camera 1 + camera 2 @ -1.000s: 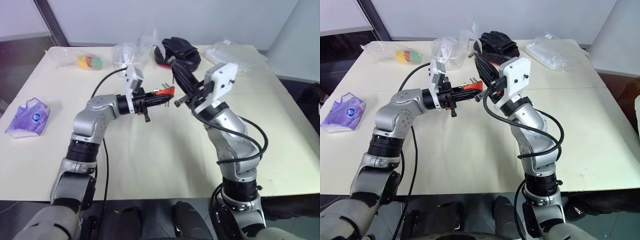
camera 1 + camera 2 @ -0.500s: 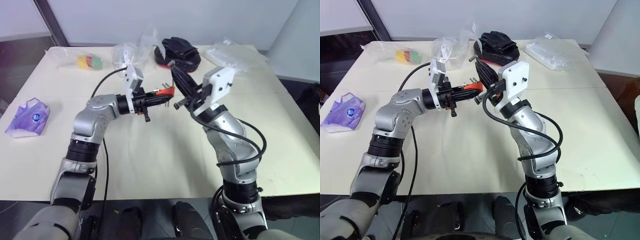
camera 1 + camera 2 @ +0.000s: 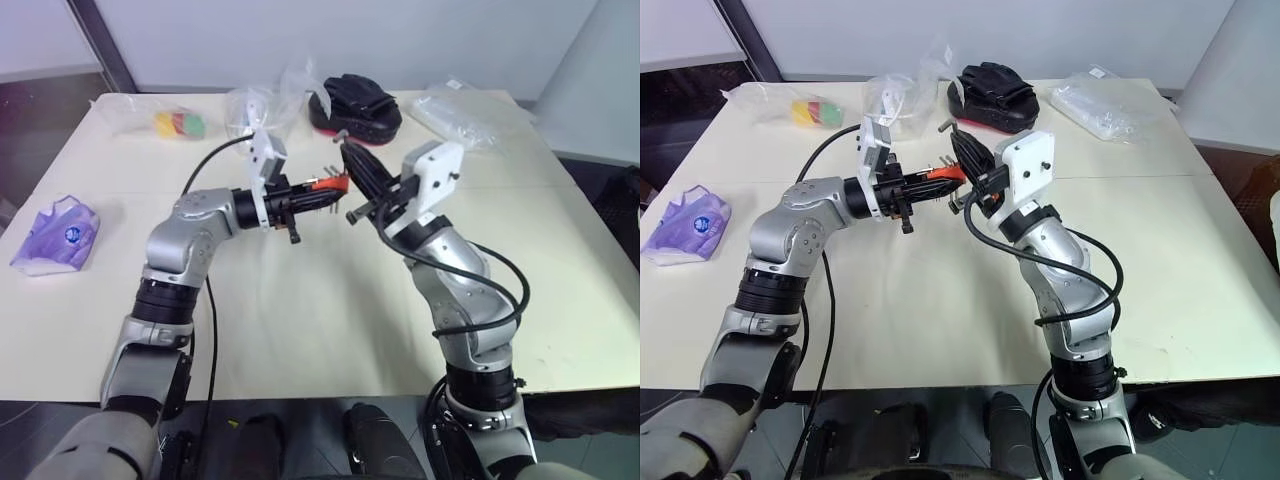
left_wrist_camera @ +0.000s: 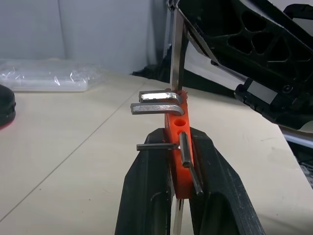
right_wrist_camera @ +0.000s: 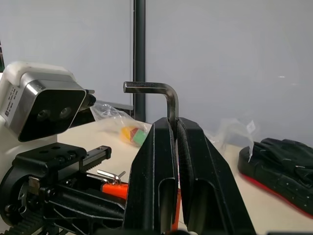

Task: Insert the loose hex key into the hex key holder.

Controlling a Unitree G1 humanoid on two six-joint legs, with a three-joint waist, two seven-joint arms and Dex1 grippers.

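Hands meet above the middle of the bench (image 3: 300, 330): the left hand (image 4: 177, 161) is clamped on the hex key holder (image 4: 179, 147), orange-red, with short grey keys jutting from it, held level and pointing right. The right hand (image 5: 172, 128) is closed on the loose hex key (image 5: 156, 93), its bent end sticking out past the fingertips, right beside the holder's far tip. Behind them, at the far edge, sit a black glove (image 3: 355, 100) and clear plastic bags (image 3: 465, 105).
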